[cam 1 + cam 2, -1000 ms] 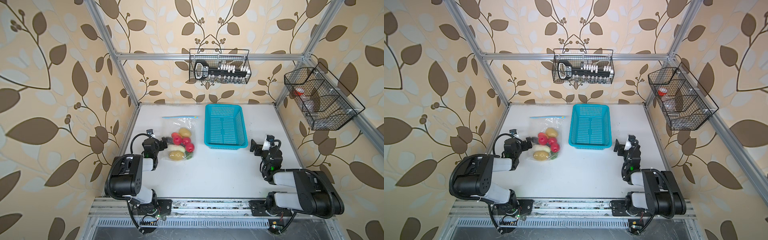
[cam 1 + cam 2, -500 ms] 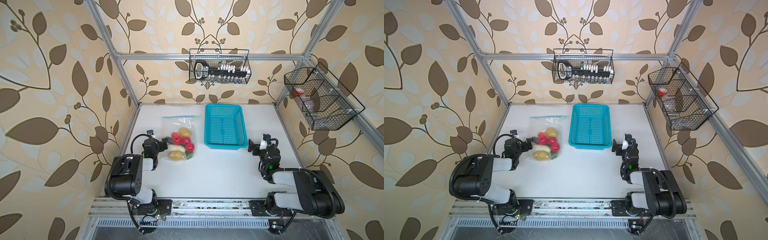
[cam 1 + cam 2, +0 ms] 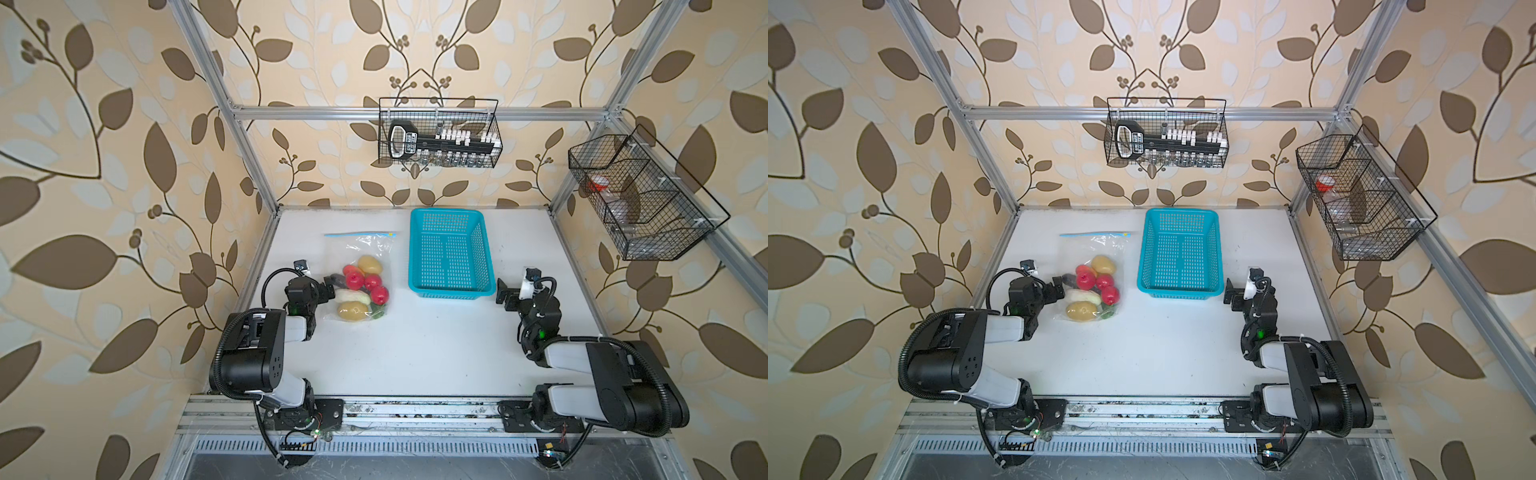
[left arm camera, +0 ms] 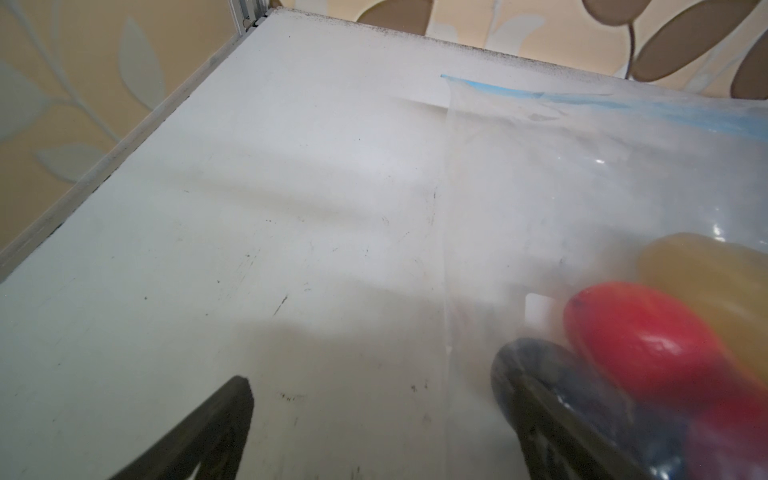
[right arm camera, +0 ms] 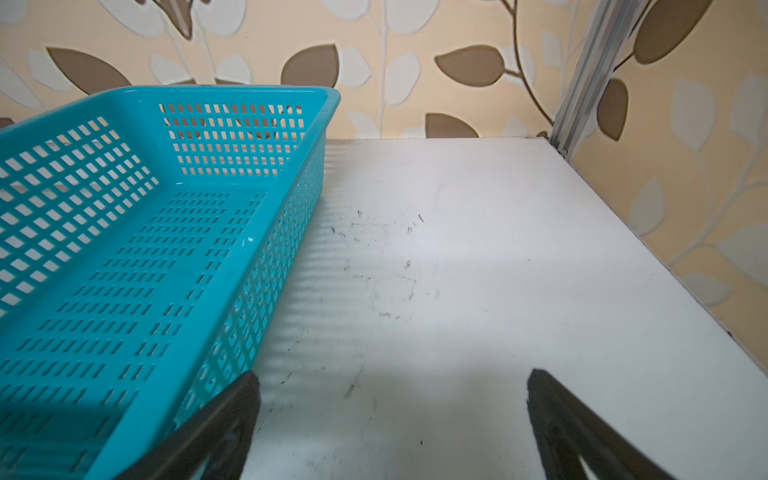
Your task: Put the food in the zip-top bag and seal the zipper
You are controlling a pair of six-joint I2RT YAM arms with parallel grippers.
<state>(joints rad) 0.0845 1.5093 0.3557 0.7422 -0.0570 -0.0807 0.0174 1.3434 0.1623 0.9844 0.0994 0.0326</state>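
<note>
Food (image 3: 353,280) bagged in zip-top bag (image 3: 361,249); left gripper (image 3: 330,288), right gripper (image 3: 503,296) gape empty. Next you pinch zipper (image 3: 357,235), bag's far edge.

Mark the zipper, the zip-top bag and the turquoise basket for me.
zipper (image 3: 358,235), in a top view, middle of the thin blue strip.
zip-top bag (image 3: 353,254), in a top view, clear plastic next to the strip.
turquoise basket (image 3: 451,292), in a top view, its near wall.

food (image 3: 361,286) in bag (image 3: 368,247) | basket (image 3: 451,293) right of it | left hand (image 3: 330,289) perhaps touching
</note>
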